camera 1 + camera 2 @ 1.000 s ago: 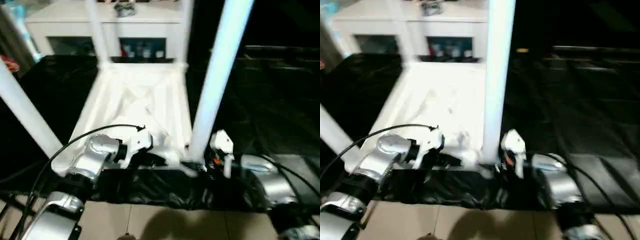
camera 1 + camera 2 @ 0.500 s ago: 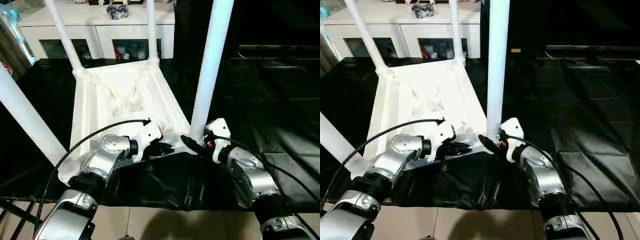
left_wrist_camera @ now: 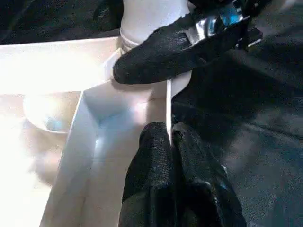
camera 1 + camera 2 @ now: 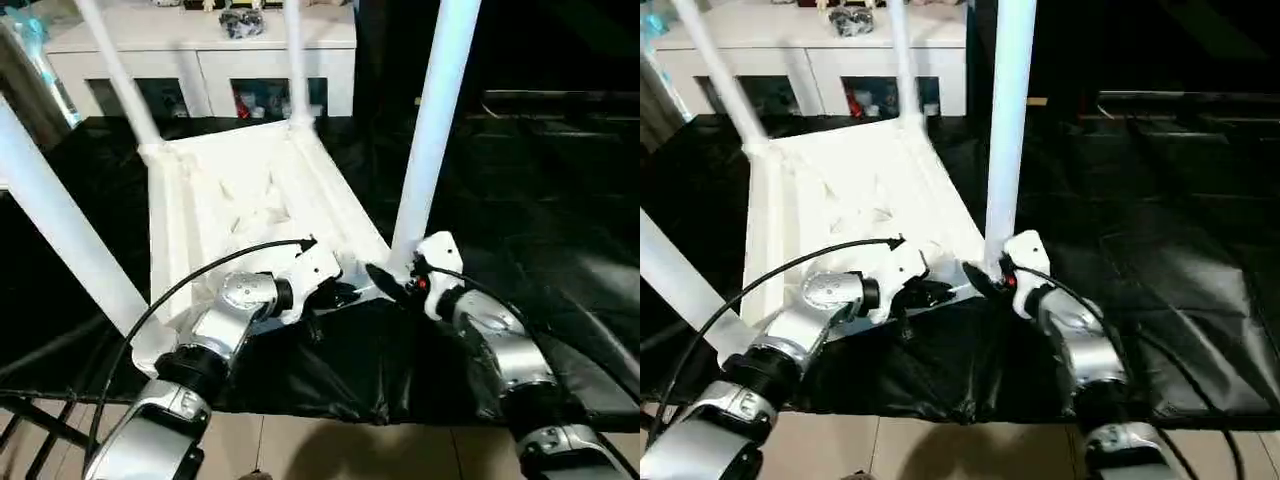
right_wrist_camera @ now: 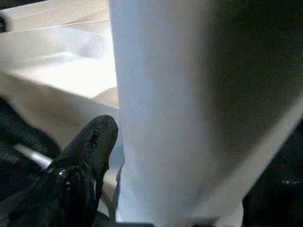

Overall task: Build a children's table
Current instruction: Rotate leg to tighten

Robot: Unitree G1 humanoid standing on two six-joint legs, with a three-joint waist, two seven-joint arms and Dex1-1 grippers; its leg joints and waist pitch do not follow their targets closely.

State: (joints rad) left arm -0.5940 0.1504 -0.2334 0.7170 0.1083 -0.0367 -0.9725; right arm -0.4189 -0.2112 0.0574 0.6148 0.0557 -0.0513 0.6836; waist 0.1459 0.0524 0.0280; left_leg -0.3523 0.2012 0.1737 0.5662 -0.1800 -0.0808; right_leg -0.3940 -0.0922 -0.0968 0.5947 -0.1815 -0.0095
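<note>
- I see the tabletop [image 4: 250, 200] lying upside down on the black sheet [image 4: 520, 200], four legs [image 4: 437, 120] sticking up.
- My left fingers [image 3: 173, 156] pinch its near rim, tight together.
- My right fingers [image 5: 90, 142] sit by the near-right leg; they are partly open.

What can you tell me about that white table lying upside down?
The children's table looks like white plastic, its ribbed underside facing up on black sheeting. Four round legs rise from its corner sockets. The left gripper is shut on the near rim; the right gripper sits at the base of the near right leg.
</note>
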